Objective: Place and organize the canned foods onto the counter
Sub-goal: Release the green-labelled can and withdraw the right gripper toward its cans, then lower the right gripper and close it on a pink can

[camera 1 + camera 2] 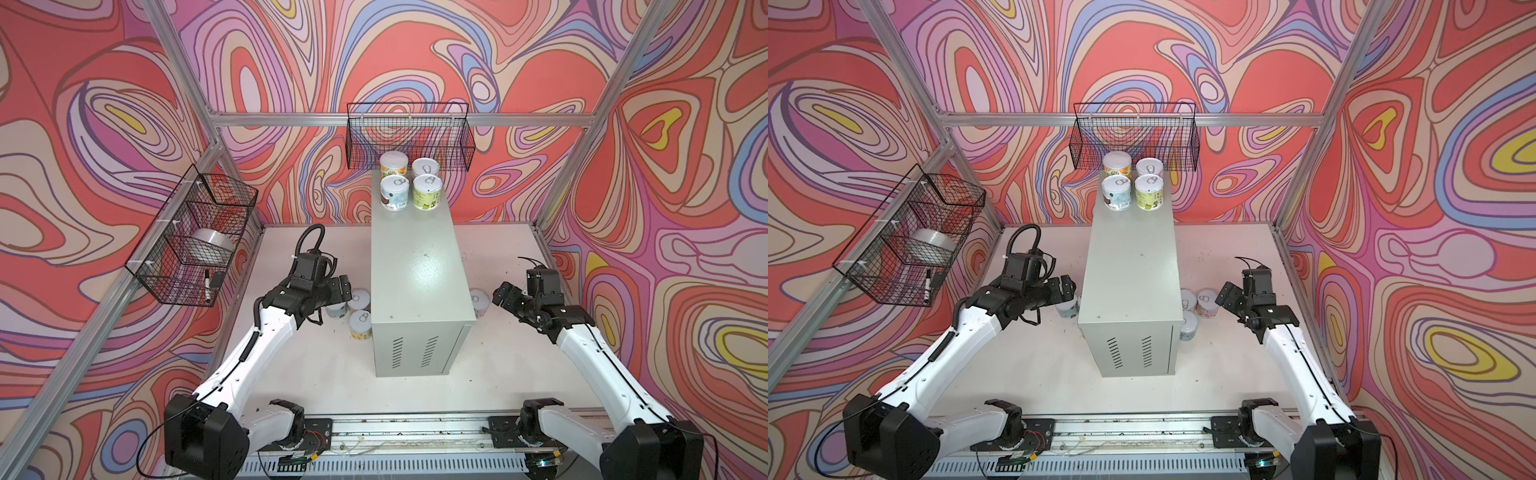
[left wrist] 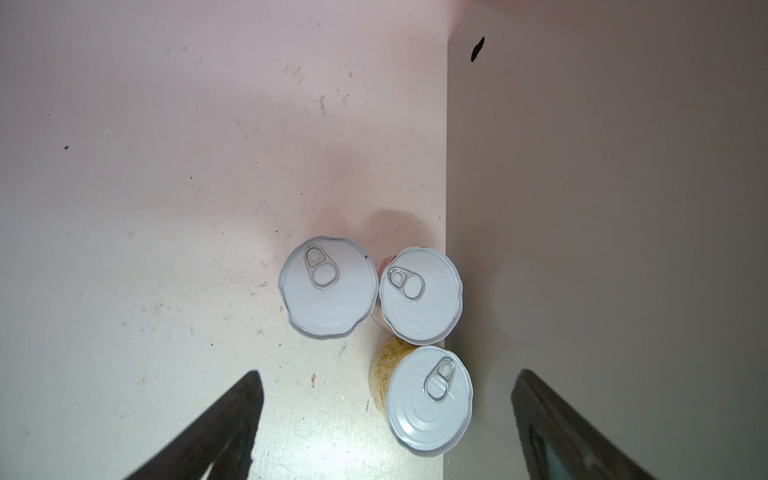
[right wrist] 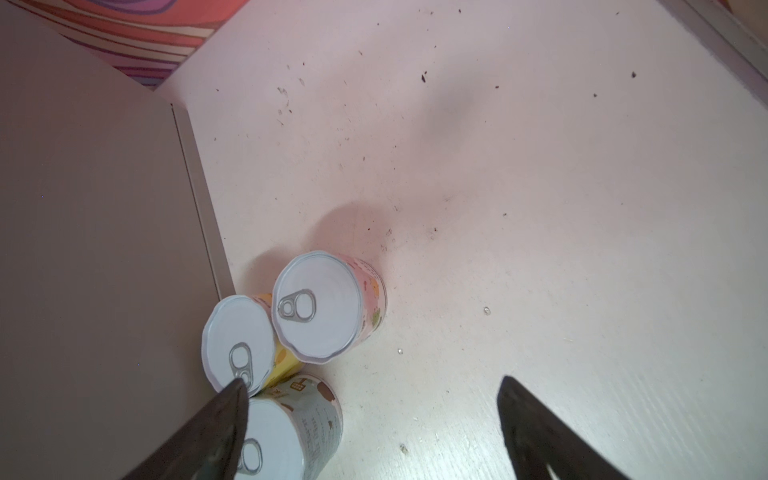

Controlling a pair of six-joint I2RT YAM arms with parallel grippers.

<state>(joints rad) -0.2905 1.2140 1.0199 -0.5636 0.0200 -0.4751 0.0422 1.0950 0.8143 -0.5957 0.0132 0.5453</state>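
Pale-blue can (image 1: 394, 195) on counter (image 1: 419, 266), barcode label, lettering seemingly unreadable

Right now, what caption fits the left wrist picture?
Three upright cans cluster on the white tabletop beside the grey counter, under the open left gripper.

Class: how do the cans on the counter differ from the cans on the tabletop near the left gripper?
The counter cans number four; the tabletop cans number three. The counter cans form a square block at the far end of the counter; the tabletop cans cluster beside its side wall, near the left gripper. Both stand upright.
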